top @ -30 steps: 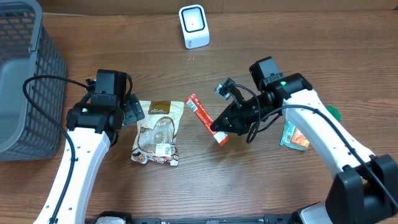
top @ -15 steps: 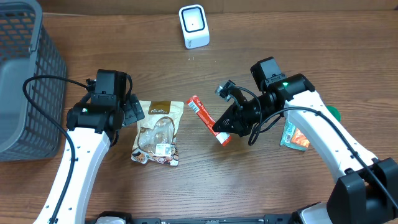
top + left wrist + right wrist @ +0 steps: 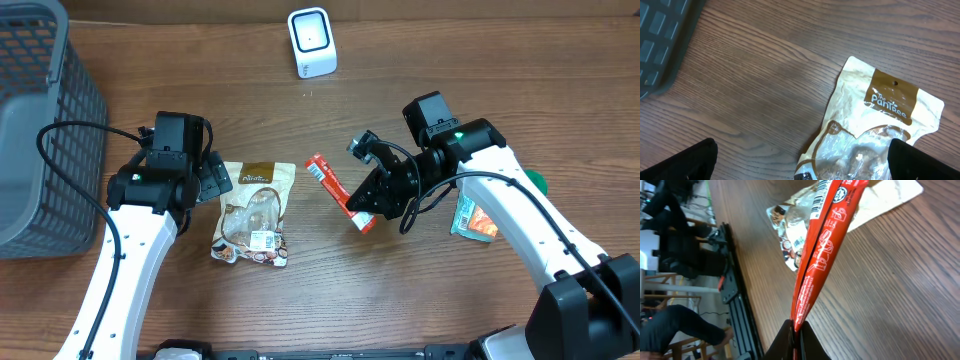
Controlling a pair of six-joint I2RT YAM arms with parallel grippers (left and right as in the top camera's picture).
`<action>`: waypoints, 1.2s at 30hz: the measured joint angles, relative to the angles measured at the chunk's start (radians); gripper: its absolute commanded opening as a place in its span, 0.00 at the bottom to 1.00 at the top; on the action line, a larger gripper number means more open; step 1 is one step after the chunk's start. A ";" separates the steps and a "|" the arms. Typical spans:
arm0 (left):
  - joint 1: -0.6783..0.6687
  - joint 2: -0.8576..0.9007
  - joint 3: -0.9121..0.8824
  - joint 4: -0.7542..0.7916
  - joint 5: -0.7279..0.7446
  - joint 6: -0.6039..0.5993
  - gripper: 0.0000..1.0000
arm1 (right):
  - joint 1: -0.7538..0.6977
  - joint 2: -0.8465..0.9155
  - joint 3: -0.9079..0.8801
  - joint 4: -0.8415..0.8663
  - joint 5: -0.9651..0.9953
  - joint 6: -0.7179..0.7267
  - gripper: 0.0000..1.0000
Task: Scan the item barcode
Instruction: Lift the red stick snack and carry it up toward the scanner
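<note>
Right gripper (image 3: 368, 207) is pinched hard on the near end of the red packet (image 3: 333, 185), and in the wrist view the jaws meet on its bottom seam with the red packet (image 3: 825, 245) standing out away from them. Its long axis runs on a slant from the grip up and to the left across the middle of the table, and I judge the free end to be off the wood, though the overhead view does not settle that. I can see a barcode (image 3: 816, 204) printed near that far end, away from the grip. What the coming move turns on is the scanner (image 3: 311, 42): it stands at the far edge of the table, well apart from the packet, straight beyond its free end. Neither arm looks clearly nearer to it, but the right one has the goods, so I would carry and turn the packet until the barcode faces the scanner's window. Left gripper (image 3: 208, 178) hangs spread wide and holding nothing, just beside the top left corner of the snack pouch (image 3: 255, 210), which lies flat. As for containers, the grey mesh basket (image 3: 70, 100) sits at the left edge, and the part of it in view shows nothing inside.
</note>
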 measured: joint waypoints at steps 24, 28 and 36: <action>0.000 0.000 0.000 0.000 0.000 0.000 0.99 | 0.000 0.000 0.079 0.085 0.347 0.266 0.03; 0.000 0.000 0.000 0.000 0.000 0.000 0.99 | 0.000 0.000 0.211 0.046 0.420 0.279 0.03; 0.000 0.000 0.000 0.000 0.000 0.000 1.00 | 0.000 0.058 0.515 -0.060 0.567 0.283 0.03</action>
